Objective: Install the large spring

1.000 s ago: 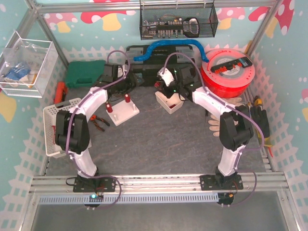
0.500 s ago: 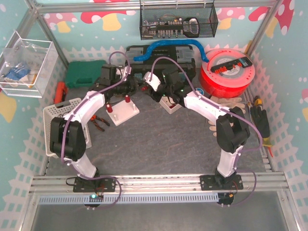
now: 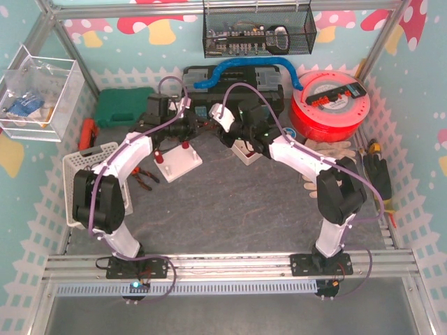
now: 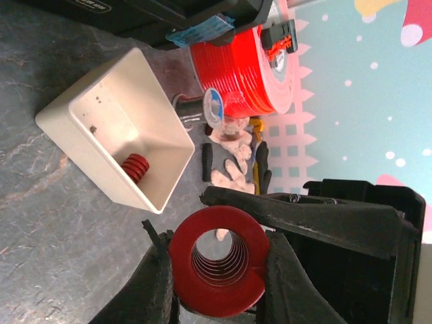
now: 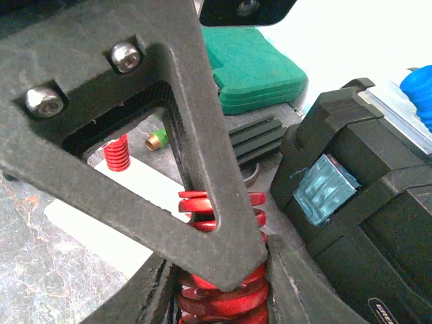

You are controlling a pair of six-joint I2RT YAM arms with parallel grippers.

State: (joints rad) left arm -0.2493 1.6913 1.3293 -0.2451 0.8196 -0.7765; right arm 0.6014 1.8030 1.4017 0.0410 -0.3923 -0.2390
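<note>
Transfer of the large spring (image 4: 217, 264) between two arms, held off the table near its far edge: the left gripper (image 4: 216, 239) presses its fingers on both flanks, and the right gripper (image 5: 221, 291) is clamped on the coils. Chief hazard, as judged: one arm releases before the other's hold is firm, so the spring drops, bounces and rolls off among the clutter. Second: both arms pull against each other, bending the coils or jamming the two grippers, which sit almost touching. Least: the round flanks slip in the pads, the spring tilts, and it meets the white fixture block (image 3: 178, 162) askew. Setting: teal walls printed with mushrooms and white pickets; a grey mottled table (image 3: 230, 216); at the back a black toolbox (image 3: 234, 87), a red filament spool (image 3: 330, 105) and a green case (image 3: 124, 106); nearer, a white bin (image 4: 115, 131) containing a small red spring (image 4: 137, 167)
</note>
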